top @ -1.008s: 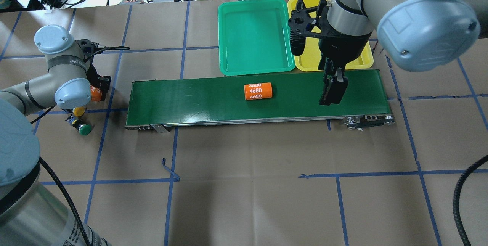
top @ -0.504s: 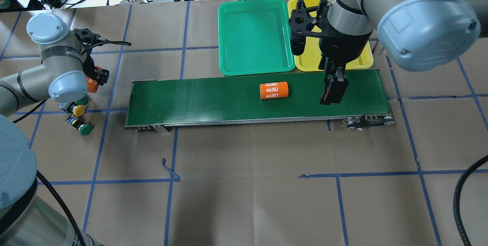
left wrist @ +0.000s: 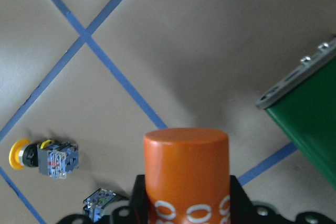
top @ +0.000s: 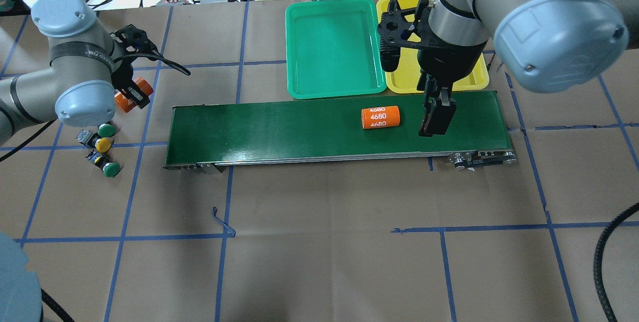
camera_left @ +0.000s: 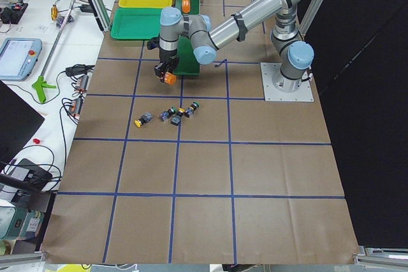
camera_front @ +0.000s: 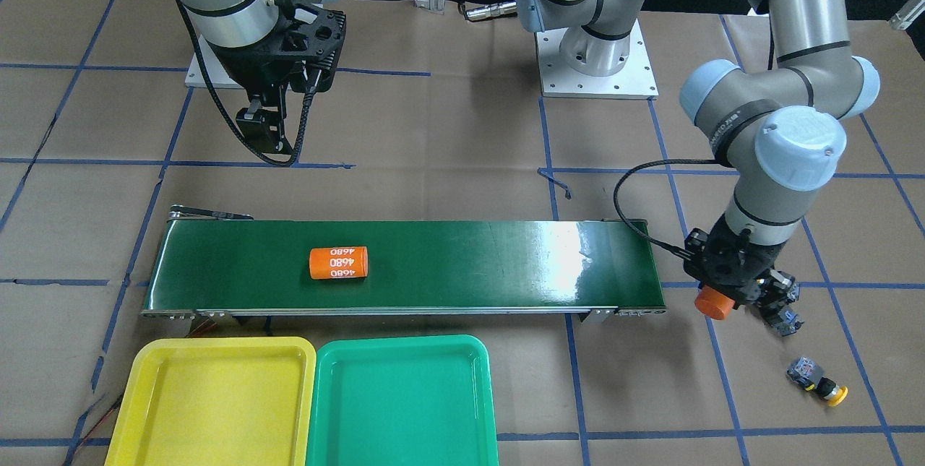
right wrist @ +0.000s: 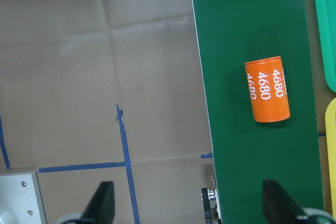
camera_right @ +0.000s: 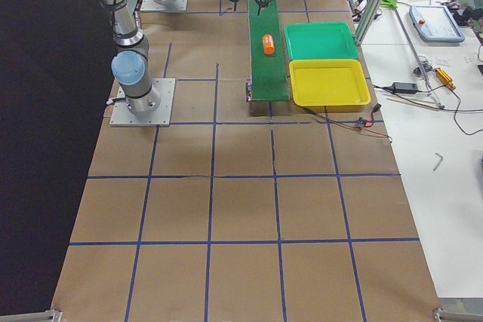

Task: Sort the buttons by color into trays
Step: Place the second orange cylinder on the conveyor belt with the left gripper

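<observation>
Orange cyl. (camera_right: 267, 43) lies on belt (camera_right: 269, 73); green tray (camera_right: 321, 40) & yellow tray (camera_right: 330, 82) just beside.

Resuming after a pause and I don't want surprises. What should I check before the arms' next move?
1. Grip: ok, the left gripper is shut on an orange cylinder beside the conveyor belt's end.
2. Receiving side: ok, the right gripper is open above the belt.
3. Belt load: ok, a second cylinder lies on the belt, apart from the right gripper.
4. Parts count: ok, all four buttons lie on the table near the left gripper.
5. Sorting: not ok, the green tray and yellow tray hold no buttons.
</observation>
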